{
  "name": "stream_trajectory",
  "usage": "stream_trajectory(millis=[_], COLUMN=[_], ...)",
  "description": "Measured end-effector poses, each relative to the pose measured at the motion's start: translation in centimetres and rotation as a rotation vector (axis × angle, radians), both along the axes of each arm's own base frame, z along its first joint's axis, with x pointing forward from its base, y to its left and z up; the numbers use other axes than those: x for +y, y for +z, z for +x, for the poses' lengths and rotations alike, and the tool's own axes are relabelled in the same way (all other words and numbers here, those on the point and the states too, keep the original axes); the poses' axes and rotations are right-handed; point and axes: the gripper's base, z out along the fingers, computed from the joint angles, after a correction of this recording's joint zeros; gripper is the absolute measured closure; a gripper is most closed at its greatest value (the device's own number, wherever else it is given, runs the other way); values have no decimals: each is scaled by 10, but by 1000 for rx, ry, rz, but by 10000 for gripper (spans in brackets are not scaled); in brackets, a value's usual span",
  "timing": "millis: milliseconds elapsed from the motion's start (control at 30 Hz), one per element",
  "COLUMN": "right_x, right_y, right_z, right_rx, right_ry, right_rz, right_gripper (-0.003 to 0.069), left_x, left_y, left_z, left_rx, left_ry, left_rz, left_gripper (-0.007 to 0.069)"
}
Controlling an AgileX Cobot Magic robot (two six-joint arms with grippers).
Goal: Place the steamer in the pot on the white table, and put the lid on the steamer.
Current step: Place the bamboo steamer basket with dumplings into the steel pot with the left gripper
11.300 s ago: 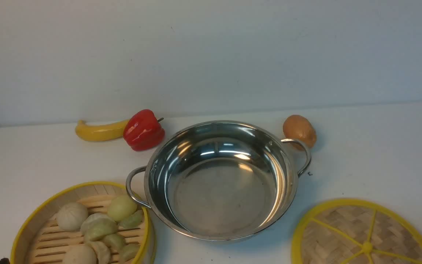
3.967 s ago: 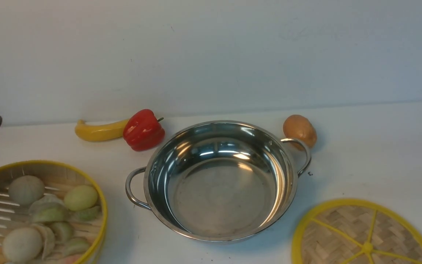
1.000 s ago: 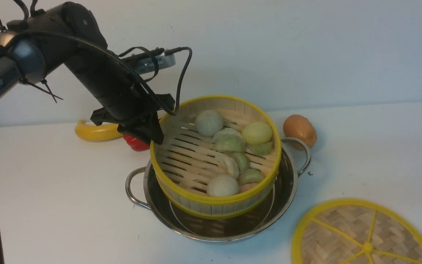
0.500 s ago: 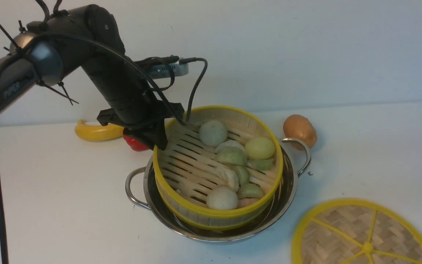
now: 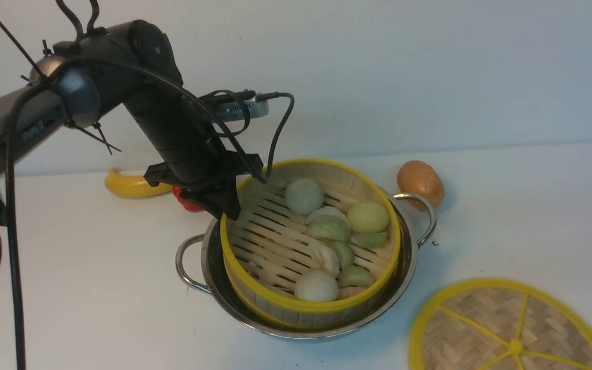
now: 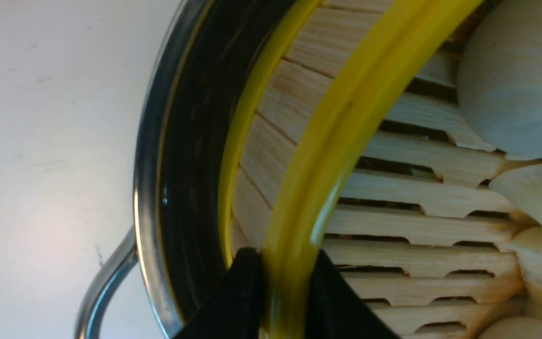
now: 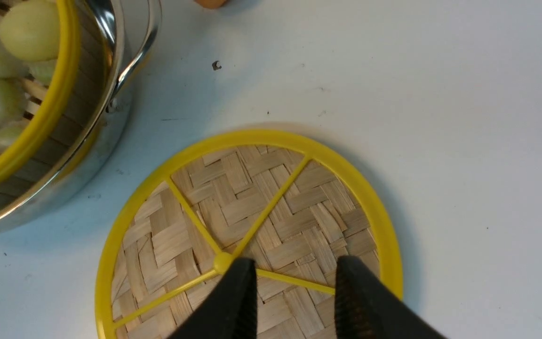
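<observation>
The steamer [image 5: 275,246], a bamboo basket with a yellow rim holding pale dumplings, sits tilted inside the steel pot [image 5: 404,267] on the white table [image 5: 95,288]. My left gripper [image 5: 226,205] is shut on the steamer's near-left rim; in the left wrist view the gripper [image 6: 284,263] has its two black fingers on either side of the yellow rim [image 6: 341,122]. The lid [image 5: 512,329], a woven disc with yellow spokes, lies flat at the front right. In the right wrist view my right gripper [image 7: 294,273] is open above the lid [image 7: 252,202], next to its centre knob.
A banana [image 5: 126,186] and a red pepper [image 5: 188,203] lie behind the left arm. A brown potato [image 5: 419,181] sits by the pot's right handle [image 5: 427,216]. The pot's left handle [image 5: 185,262] points to the front left. A wall stands behind the table.
My left arm has carried the steamer from the table's front left over to the pot and lowered it in during the last few seconds. The lid has not moved.
</observation>
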Motion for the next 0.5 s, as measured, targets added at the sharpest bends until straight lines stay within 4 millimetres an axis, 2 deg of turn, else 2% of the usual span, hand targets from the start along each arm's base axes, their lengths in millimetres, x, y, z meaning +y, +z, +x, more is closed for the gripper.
stream_trajectory(millis=[500], right_x=[0], right_y=[0], right_z=[0], right_rx=[0], right_ry=[0], right_rz=[0], right_gripper=[410], left_x=[2], left_y=[-10], left_z=[3], left_rx=[16], left_ry=[-18], left_rz=[2], left_gripper=[541])
